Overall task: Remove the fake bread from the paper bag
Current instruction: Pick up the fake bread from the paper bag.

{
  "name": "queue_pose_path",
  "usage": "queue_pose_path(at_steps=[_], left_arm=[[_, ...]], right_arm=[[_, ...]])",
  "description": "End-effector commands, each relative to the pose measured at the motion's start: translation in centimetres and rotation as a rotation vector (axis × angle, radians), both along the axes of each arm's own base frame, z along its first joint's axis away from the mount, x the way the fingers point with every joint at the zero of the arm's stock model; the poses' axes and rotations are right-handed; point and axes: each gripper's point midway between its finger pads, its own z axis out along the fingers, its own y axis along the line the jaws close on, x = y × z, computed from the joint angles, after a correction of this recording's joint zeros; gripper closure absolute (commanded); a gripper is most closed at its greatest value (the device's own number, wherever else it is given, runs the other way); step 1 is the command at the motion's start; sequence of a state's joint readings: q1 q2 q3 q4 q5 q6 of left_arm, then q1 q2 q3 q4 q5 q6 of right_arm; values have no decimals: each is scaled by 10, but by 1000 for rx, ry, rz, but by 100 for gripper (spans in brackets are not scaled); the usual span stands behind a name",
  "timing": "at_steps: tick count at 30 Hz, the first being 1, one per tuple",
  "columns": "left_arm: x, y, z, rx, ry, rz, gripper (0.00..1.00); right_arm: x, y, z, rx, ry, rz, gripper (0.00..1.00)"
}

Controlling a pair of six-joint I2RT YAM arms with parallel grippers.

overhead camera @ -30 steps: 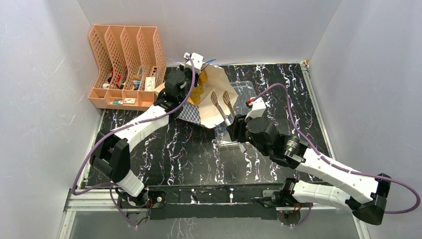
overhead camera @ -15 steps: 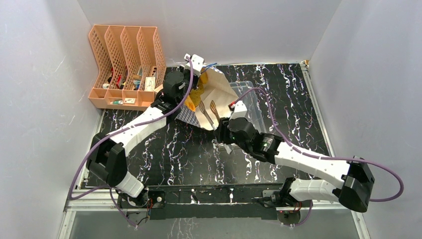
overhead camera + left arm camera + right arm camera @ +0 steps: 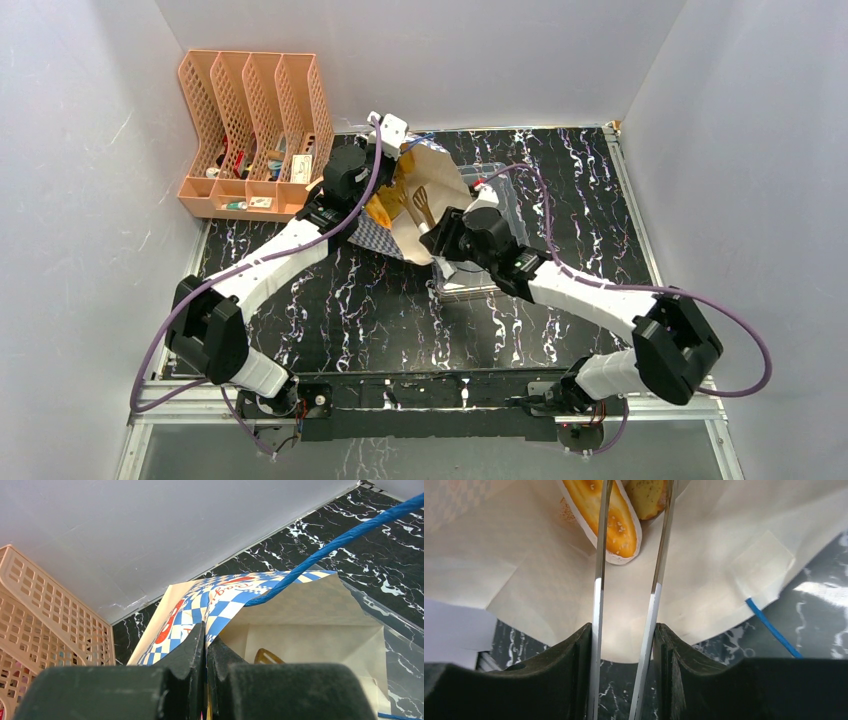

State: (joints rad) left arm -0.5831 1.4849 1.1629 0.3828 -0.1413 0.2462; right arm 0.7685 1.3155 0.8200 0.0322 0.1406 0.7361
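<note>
The paper bag (image 3: 445, 180) lies tipped at the table's back, mouth toward the right arm. My left gripper (image 3: 393, 152) is shut on its checkered rim (image 3: 220, 605), holding the mouth open. My right gripper (image 3: 441, 236) is shut on the thin metal tongs (image 3: 422, 205). In the right wrist view the tongs (image 3: 596, 555) pass between my right gripper's fingers (image 3: 624, 630) and reach into the bag (image 3: 704, 555). Their arms straddle an orange-golden seeded fake bread (image 3: 616, 522). A second brownish bread (image 3: 646, 495) lies beside it. The other breads are hidden.
A clear plastic tray (image 3: 505, 185) sits right of the bag, under my right arm. A peach mesh file organizer (image 3: 255, 120) stands at the back left. A blue cord handle (image 3: 340, 542) sticks out from the bag's upper rim. White walls enclose the table.
My right arm has swung left and forward, carrying the tongs further into the bag's mouth. My left gripper has kept its hold on the rim, shifting slightly.
</note>
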Motion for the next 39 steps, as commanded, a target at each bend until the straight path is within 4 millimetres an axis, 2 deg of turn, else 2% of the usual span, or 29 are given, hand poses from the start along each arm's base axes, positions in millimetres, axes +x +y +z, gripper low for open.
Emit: queue_pose_path(at_steps=[1, 6, 18, 27, 31, 39], left_arm=[[-14, -1, 26, -52, -36, -35, 100], [-16, -1, 27, -50, -37, -42, 100], [-18, -8, 20, -45, -17, -76, 100], [-17, -13, 16, -39, -4, -95, 100], [-16, -15, 14, -37, 3, -103, 100], [-18, -16, 13, -35, 13, -114, 100]], right_arm=[[10, 29, 35, 221, -40, 64, 74], [19, 40, 35, 301, -11, 69, 73], [41, 48, 19, 405, 45, 43, 70], [60, 46, 25, 504, 18, 37, 69], [68, 48, 21, 507, 33, 38, 69], [77, 61, 21, 547, 30, 78, 66]])
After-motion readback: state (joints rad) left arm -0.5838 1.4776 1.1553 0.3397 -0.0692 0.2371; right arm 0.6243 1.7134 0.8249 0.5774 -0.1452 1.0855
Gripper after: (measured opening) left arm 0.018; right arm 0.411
